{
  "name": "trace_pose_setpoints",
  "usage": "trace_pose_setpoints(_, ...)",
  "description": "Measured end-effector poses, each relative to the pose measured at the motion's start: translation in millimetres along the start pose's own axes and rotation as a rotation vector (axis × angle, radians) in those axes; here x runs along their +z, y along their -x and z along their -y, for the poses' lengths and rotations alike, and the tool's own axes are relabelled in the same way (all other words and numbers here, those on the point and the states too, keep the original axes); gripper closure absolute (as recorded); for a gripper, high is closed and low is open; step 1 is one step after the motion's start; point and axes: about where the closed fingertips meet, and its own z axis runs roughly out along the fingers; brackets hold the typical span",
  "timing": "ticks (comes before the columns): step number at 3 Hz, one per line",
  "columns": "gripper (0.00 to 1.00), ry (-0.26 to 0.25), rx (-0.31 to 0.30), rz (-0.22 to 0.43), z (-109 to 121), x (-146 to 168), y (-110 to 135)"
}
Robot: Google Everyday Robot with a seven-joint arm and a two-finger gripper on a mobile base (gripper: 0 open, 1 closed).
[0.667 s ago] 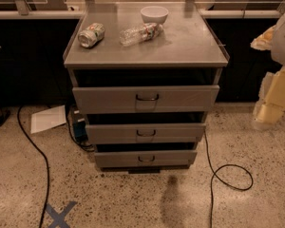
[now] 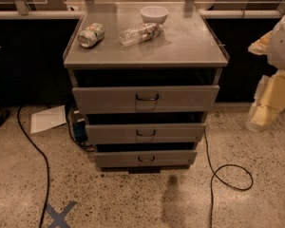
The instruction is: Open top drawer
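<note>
The top drawer [image 2: 145, 99] is a wide grey metal front with a small dark wire loop handle [image 2: 147, 98] at its centre. It stands pulled out a little from the cabinet, with a dark gap above it. My gripper [image 2: 268, 101] shows as cream and white parts at the right edge of the camera view. It hangs well to the right of the drawer, at about its height, and is apart from it and from the handle.
Two shallower grey drawers [image 2: 146, 133] sit below. On the cabinet top [image 2: 190, 46] lie a crushed can [image 2: 91, 34], a plastic bottle [image 2: 140, 33] and a white bowl [image 2: 154, 14]. Black cables [image 2: 228, 175] trail on the speckled floor, with a sheet of paper [image 2: 47, 118] at the left.
</note>
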Motion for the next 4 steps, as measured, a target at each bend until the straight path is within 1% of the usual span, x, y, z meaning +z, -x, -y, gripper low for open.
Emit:
trace_pose_setpoints(1,0.0,0.019,0.04,0.062,7,37,-1)
trace_pose_setpoints(2,0.0,0.012,0.067,0.122,29,88,4)
trace_pose_setpoints(3,0.0,-0.016,0.051,0.196,61,140,11)
trace_pose_setpoints(4,0.0,-0.015,0.056,0.202,62,145,11)
